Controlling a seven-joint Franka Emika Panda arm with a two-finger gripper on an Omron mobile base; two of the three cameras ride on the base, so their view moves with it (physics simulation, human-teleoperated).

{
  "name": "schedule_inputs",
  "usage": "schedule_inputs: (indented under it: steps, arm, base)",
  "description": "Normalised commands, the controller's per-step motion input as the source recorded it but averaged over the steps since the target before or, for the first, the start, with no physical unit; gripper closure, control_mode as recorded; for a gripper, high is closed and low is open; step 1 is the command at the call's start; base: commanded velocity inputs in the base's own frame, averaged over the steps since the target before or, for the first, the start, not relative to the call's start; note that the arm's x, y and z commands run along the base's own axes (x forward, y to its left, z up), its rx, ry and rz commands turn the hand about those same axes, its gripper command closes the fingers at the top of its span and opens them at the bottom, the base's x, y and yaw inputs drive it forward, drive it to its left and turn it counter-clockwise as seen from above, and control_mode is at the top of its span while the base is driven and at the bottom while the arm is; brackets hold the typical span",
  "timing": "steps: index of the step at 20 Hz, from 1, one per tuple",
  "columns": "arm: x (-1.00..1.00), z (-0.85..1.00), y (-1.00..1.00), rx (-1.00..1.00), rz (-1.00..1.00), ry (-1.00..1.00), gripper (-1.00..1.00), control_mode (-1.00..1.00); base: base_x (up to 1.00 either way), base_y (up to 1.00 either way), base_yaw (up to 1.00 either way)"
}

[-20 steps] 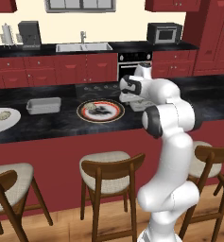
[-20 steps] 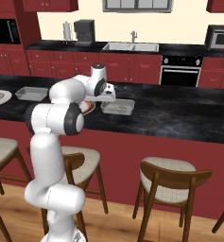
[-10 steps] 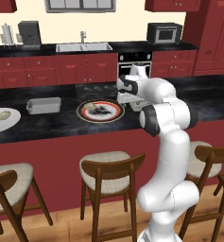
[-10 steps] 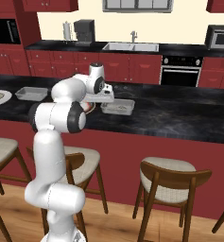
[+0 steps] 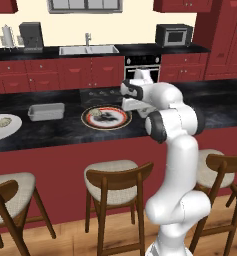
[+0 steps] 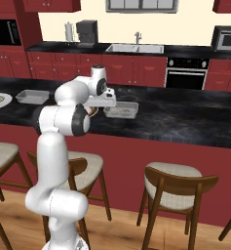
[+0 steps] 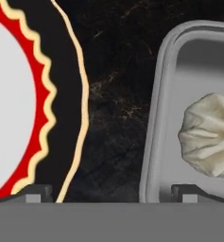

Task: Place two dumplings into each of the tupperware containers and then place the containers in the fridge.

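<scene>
Your gripper [image 7: 108, 191] hangs low over the dark counter [image 7: 118, 94], jaws spread wide with nothing between them. One fingertip sits at the red-rimmed plate's [image 7: 47, 108] scalloped edge, the other over the tupperware container's [image 7: 156, 118] rounded rim. A bare strip of counter separates the two. One dumpling [image 7: 210, 137] lies inside that container, close to its wall. The second container [image 5: 46, 111] stands well apart along the counter, beside a white plate [image 5: 0, 127].

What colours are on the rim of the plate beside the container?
The plate: black rim, cream edge line, wavy red-and-cream band around a white centre. Clearest in the hand view.
</scene>
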Motion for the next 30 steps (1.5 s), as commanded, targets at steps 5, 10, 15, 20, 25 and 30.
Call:
schedule_inputs:
  steps: [5, 10, 15, 20, 25, 30]
  arm:
    - [0.0, -0.31, 0.0, 0.0, 0.0, 0.02, -1.0, -1.0]
    - [0.0, -0.16, 0.05, 0.0, 0.0, 0.06, 1.0, -1.0]
    - [0.0, 0.0, 0.0, 0.0, 0.0, 0.01, 1.0, -1.0]
    - [0.01, 0.02, 0.0, 0.0, 0.0, 0.0, 1.0, -1.0]
    - [0.07, 0.69, -0.14, -0.01, 0.06, 0.0, 1.0, -1.0]
    - [-0.62, 0.61, -0.04, -0.09, 0.2, 0.0, 1.0, -1.0]
  base:
    - [0.0, 0.0, 0.0]
    - [0.0, 0.0, 0.0]
    - [0.0, 0.0, 0.0]
    - [0.0, 0.0, 0.0]
    - [0.0, 0.0, 0.0]
    - [0.0, 0.0, 0.0]
